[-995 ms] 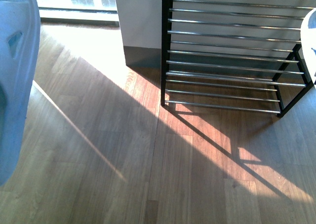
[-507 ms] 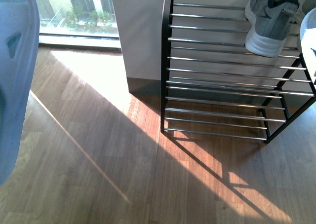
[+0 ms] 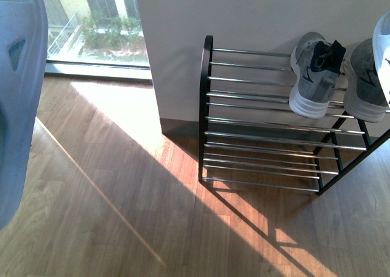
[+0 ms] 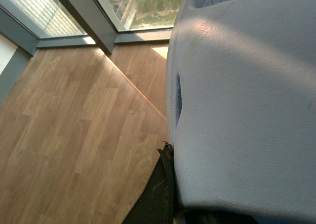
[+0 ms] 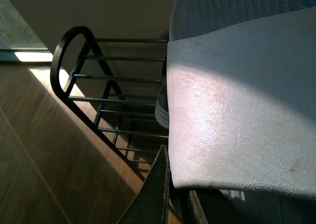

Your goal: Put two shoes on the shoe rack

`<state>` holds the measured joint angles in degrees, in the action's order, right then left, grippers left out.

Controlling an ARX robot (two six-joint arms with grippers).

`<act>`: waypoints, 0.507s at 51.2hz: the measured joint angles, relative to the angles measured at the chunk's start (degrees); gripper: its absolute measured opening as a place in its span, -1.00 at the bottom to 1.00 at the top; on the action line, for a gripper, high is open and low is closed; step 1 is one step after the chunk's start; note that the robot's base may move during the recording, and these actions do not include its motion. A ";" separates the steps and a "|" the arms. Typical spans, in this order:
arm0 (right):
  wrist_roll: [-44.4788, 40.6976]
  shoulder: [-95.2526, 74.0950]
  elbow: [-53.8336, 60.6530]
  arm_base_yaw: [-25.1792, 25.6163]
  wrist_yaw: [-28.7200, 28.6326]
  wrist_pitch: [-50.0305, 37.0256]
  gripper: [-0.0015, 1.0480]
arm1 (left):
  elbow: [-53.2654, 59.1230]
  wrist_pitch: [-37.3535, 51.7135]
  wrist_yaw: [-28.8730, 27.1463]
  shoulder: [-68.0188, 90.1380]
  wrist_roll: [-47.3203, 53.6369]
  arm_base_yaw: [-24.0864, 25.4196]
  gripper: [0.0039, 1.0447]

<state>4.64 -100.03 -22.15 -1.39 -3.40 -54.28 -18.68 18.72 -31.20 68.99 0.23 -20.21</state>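
Two pale blue-white slide sandals are held off the floor. One fills the left edge of the front view point(image 3: 18, 94), with my left gripper point(image 4: 197, 211) shut on it; its dark finger point(image 4: 158, 194) presses the sandal's point(image 4: 242, 100) side. The other shows at the right edge point(image 3: 384, 51), and my right gripper point(image 5: 177, 184) is shut on this sandal point(image 5: 242, 100) beside the shoe rack point(image 5: 74, 41). The shoe rack point(image 3: 268, 130) stands against the wall. Two grey sneakers point(image 3: 314, 75) point(image 3: 365, 82) lean on its top shelf.
A white wall point(image 3: 244, 14) rises behind the rack, with a floor-level window point(image 3: 97, 21) to its left. The wooden floor point(image 3: 122, 216) in front is crossed by sunlight and the rack's shadow. The rack's lower rod shelves carry nothing.
The front view has swung upward: the rack sits lower in the picture, and its top shelf with the grey sneakers has come into view. Both sandals stay at the picture's edges.
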 joint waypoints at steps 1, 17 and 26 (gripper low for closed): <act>0.00 0.02 0.00 0.00 0.02 0.00 -0.97 | 0.00 0.00 0.00 0.00 -0.02 0.00 -0.97; 0.02 0.00 0.02 0.00 0.00 0.00 -0.97 | 0.00 0.00 0.04 0.00 0.00 0.00 -0.97; 0.02 0.00 0.00 0.00 -0.02 0.00 -0.97 | -0.02 0.00 0.11 0.00 -0.02 0.00 -0.97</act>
<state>4.67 -100.03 -22.15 -1.39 -3.42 -54.28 -18.70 18.72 -31.09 68.99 0.21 -20.21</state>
